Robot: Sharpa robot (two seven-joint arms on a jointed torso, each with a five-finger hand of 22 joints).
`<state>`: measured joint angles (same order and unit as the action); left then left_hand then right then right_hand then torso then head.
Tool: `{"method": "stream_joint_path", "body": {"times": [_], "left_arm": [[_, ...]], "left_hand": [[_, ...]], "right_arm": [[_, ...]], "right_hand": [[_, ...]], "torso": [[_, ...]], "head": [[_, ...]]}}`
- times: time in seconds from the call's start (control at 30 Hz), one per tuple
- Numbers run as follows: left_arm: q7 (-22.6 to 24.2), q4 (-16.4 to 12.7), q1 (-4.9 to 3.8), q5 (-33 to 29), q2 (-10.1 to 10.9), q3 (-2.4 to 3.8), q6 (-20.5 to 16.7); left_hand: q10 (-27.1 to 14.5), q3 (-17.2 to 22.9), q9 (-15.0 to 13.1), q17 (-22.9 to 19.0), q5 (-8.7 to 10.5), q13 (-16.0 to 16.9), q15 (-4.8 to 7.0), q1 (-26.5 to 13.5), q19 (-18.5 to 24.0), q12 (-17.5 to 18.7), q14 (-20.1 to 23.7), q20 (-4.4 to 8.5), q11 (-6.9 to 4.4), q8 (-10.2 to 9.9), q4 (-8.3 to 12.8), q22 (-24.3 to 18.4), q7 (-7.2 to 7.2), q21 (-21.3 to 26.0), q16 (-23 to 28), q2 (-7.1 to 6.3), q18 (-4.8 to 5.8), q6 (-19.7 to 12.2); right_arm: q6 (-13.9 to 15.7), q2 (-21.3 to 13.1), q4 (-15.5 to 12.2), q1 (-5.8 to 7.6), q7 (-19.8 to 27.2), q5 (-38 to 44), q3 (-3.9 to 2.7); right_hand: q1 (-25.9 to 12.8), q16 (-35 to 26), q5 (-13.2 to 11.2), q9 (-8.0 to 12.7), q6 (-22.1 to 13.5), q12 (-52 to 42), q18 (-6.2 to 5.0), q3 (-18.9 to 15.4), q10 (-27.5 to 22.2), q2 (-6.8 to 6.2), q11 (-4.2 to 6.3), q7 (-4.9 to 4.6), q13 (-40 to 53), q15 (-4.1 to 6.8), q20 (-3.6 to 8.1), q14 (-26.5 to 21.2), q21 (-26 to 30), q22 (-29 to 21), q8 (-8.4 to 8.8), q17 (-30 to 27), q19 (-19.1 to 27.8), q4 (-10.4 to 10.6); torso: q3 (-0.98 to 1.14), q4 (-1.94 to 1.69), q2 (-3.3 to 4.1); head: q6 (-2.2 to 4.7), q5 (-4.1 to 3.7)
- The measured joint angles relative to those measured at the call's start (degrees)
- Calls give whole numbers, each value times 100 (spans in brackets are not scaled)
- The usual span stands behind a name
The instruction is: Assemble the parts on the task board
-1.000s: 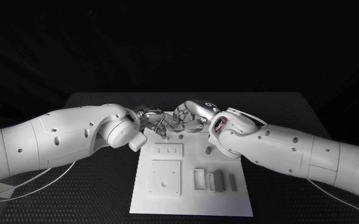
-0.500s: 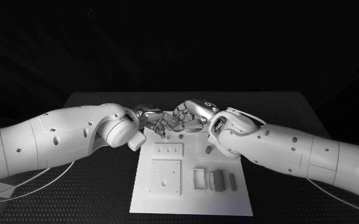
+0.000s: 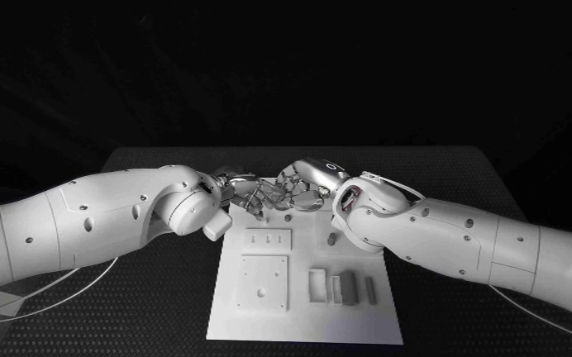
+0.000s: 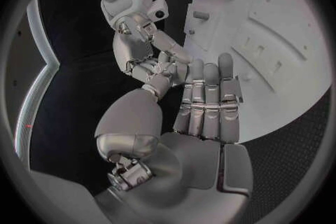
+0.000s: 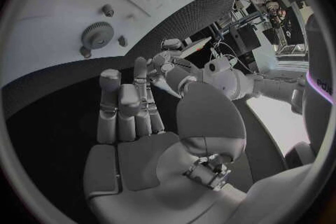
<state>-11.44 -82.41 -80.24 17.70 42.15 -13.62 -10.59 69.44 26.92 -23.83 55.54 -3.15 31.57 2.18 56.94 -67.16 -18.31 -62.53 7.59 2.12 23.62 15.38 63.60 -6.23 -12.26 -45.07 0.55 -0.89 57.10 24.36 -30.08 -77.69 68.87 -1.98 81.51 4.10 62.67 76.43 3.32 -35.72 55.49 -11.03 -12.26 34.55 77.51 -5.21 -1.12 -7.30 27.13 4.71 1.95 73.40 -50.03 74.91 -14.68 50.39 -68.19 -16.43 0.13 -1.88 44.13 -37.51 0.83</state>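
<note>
My left hand (image 3: 245, 195) and right hand (image 3: 305, 186) meet fingertip to fingertip over the far edge of the white task board (image 3: 304, 320). In the left wrist view the left hand (image 4: 204, 117) lies flat with straight fingers and a bare palm, and the right hand (image 4: 142, 45) touches its thumb tip. In the right wrist view the right hand (image 5: 133, 120) is likewise flat and bare, with the left hand (image 5: 175, 64) at its thumb. I see no part between them. A gear (image 5: 97, 34) and small pegs (image 5: 108, 10) sit on the board (image 5: 49, 5).
Grey blocks (image 3: 347, 287) stand in a row at the board's near right, and a short peg (image 3: 332, 240) stands beside my right forearm. Two raised white plates (image 3: 264, 283) take up the board's left half. Black table (image 3: 143, 307) lies all round.
The left hand's fingers have not moved. Both arms and the parts on the board stay where they were.
</note>
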Motion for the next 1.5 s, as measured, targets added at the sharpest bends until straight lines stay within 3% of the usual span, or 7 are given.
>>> {"method": "stream_joint_path", "body": {"times": [0.2, 0.63, 0.93, 1.03, 1.1, 1.17, 1.5], "left_arm": [[-4, -2, -1, 3, 2, 2, -4], [6, -4, 0, 19, 14, 4, -58], [10, -10, 1, 25, 17, 4, -79], [10, -9, 1, 27, 22, 4, -88], [9, 1, 0, 33, 25, 5, -94], [-5, 8, -1, 47, 35, 6, -100], [-266, 8, -2, 317, 106, 6, -139]], "left_hand": [[-1, 211, -10, -9, 13, 28, 9, 220, -20, -32, 10, 21, 1, -4, 94, 40, 27, 0, -41, -6, 1, 24], [134, 368, -10, -18, 55, 114, 118, 255, -104, -183, -102, 103, -93, 52, 1, 142, 90, -46, -251, 29, 3, 158], [154, 391, -8, -23, 32, 151, 130, 254, -145, -263, -134, 141, -113, 52, -23, 216, 93, -67, -348, 27, 5, 194], [164, 391, -7, -23, 32, 161, 130, 254, -145, -271, -134, 141, -123, 52, -23, 232, 95, -67, -370, 27, 6, 196], [172, 391, -6, -23, 32, 167, 129, 254, -146, -271, -134, 141, -131, 52, -23, 242, 96, -67, -370, 26, 5, 197], [172, 390, -6, -23, 32, 177, 140, 247, -160, -298, -145, 155, -131, 52, -23, 260, 95, -67, -411, 20, 5, 201], [270, 392, -5, -38, 33, 242, 221, 184, -271, -446, -249, 224, -198, 52, -60, 392, 132, -151, -600, -43, 7, 300]], "right_arm": [[0, -1, -1, -3, 0, 5, 2], [-15, -8, 4, -10, -7, 11, 5], [-24, -14, 12, -11, -11, 10, 4], [-27, -29, 25, -14, -11, -12, 6], [-29, -67, 36, -14, -10, -33, 8], [-29, -122, 65, -15, -9, -57, 8], [-4, -477, 112, -11, -9, -134, 7]], "right_hand": [[0, 0, 0, 0, 0, 0, 0, 0, 0, 0, 0, 0, 5, -1, -1, 1, 0, 0, 0, 0, 0, 0], [0, 0, 0, 0, 9, 0, 0, 0, -2, 0, 1, 9, 11, 14, -3, -14, 0, 0, 0, 0, 1, 0], [-34, 0, 0, 1, 8, 57, 0, 0, -4, -35, 2, 10, 27, 13, -4, -13, 24, 0, 0, 0, 1, 0], [-153, -71, 0, 98, -299, 296, -1, -53, -362, -154, -141, -88, -29, -73, -21, -151, 110, 0, 187, -14, 72, 6], [-258, -88, 0, 193, -530, 452, 0, -138, -600, -258, -247, -104, -89, -196, -36, -233, 138, 0, 387, -15, 139, 24], [-279, -88, 0, 246, -660, 522, 1, -201, -681, -279, -327, -135, -108, -269, -50, -267, 148, 0, 473, -12, 158, 21], [-247, -88, 0, 275, -768, 533, 79, -229, -751, -310, -379, -204, -111, -288, -54, -286, 167, 0, 486, -2, 179, 8]], "torso": [[0, 0, 0], [0, -2, -1], [0, -2, -1], [-2, -2, -1], [-2, -2, -2], [-3, -3, -2], [-3, -4, -6]], "head": [[-4, -2], [-9, -3], [-8, -2], [-5, -1], [-5, 1], [-5, 2], [-14, 33]]}}
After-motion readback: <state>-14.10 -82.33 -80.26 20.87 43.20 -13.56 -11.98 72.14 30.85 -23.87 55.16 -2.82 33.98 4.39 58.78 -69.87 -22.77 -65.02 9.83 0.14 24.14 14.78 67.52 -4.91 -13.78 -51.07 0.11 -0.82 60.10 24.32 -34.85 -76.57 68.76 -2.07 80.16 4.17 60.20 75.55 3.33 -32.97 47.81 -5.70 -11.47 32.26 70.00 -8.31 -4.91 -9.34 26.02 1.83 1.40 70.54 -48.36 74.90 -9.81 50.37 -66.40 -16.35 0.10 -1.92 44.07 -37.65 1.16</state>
